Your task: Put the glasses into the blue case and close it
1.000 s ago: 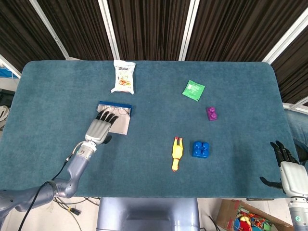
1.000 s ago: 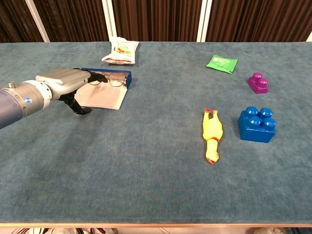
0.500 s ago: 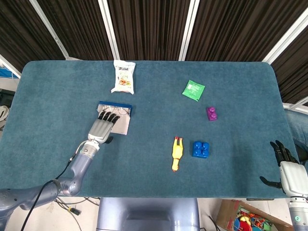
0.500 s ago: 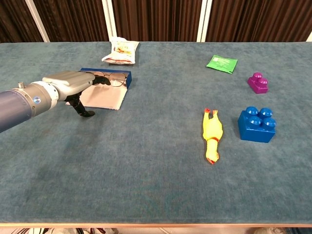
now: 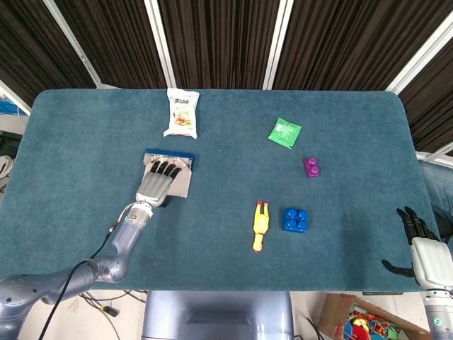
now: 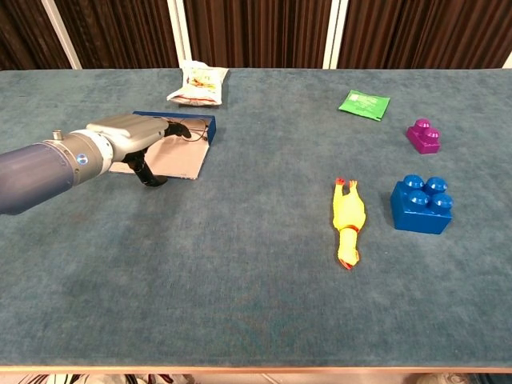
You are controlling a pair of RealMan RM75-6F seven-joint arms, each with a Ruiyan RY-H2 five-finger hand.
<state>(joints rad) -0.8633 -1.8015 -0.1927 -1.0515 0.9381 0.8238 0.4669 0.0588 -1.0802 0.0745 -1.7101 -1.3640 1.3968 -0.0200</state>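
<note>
- Reaching over the open blue case [image 5: 170, 170], the left hand [image 5: 154, 185] lies flat, palm down, fingers stretched side by side toward the case's far blue rim; whether the fingertips [image 6: 180, 129] touch the glasses [image 6: 198, 132] cannot be told, and nothing is clearly held.
- Most of the glasses are hidden under that hand: in the chest view only part of a thin dark-rimmed lens and frame shows just beyond the fingertips, against the blue rim.
- The case sits on the left half of the table [image 5: 226, 234], its pale lining facing up and its blue edge on the far side; its near left part is covered by the hand.
- The right hand [image 5: 423, 249] sits at the table's near right corner, well apart from everything, fingers spread and holding nothing; its arm is cut off by the frame edge.
- A snack bag [image 5: 182, 112] lies just beyond the case.
- Further right are a green packet [image 5: 284, 132], a purple block [image 5: 311, 167], a blue block [image 5: 295, 219] and a yellow rubber chicken [image 5: 260, 226].
</note>
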